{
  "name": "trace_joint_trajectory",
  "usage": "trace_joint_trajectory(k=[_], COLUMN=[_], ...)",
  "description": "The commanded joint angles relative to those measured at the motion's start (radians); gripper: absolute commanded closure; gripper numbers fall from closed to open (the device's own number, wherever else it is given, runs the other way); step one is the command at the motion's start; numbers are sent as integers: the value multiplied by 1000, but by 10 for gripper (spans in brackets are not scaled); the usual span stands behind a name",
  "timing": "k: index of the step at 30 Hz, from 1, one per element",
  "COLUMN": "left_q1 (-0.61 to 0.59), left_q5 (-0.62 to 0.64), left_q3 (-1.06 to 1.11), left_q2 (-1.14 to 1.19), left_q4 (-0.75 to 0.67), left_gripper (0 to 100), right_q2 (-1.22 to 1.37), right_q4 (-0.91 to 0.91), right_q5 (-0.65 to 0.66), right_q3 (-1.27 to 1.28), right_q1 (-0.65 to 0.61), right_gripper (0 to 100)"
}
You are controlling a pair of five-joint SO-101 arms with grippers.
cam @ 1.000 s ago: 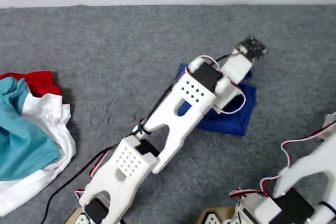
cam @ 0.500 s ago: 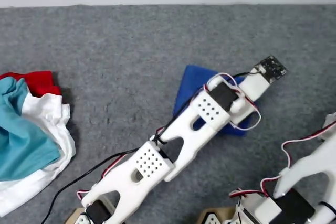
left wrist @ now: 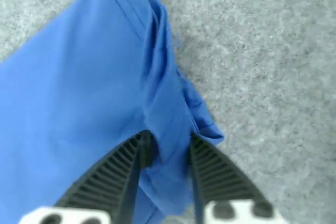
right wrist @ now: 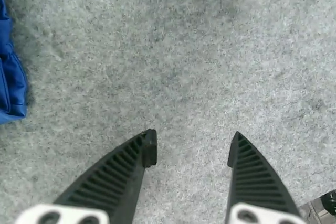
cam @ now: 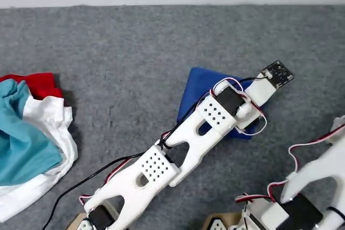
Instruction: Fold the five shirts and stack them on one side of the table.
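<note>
A blue shirt (cam: 197, 92) lies partly folded right of the table's middle, much of it under my left arm (cam: 215, 114). In the left wrist view my left gripper (left wrist: 169, 140) is opening around a raised fold of the blue shirt (left wrist: 79, 93) near its edge. My right gripper (right wrist: 191, 148) stands open over bare grey carpet, nothing between its fingers, with the blue shirt's edge (right wrist: 8, 77) off to one side. The right arm (cam: 318, 181) sits at the front right corner.
A loose pile at the left edge holds a red shirt (cam: 40, 84), a teal shirt (cam: 21, 138) and a white shirt (cam: 51, 133). Grey carpet (cam: 124, 52) covers the table, bare across the back and middle.
My left arm has swung to the right and slightly toward the front, drawing the blue shirt's fold with it. The right arm has stayed still.
</note>
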Motion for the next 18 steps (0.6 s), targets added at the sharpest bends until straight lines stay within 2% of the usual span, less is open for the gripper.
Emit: trace_joint_trajectory(k=[1,9,18], left_q1=[0,6,-29], left_q5=[6,6,6], left_q3=[-47,-193,-196], left_q2=[-15,-15,-60], left_q4=[-3,9,14], left_gripper=[810,755,742], right_q2=[-41,-42,-42], right_q4=[10,10,5], right_q5=[-2,-2,-2], right_q3=[-2,49,52], right_q1=[-16,-91,-93], right_gripper=[768,768,768])
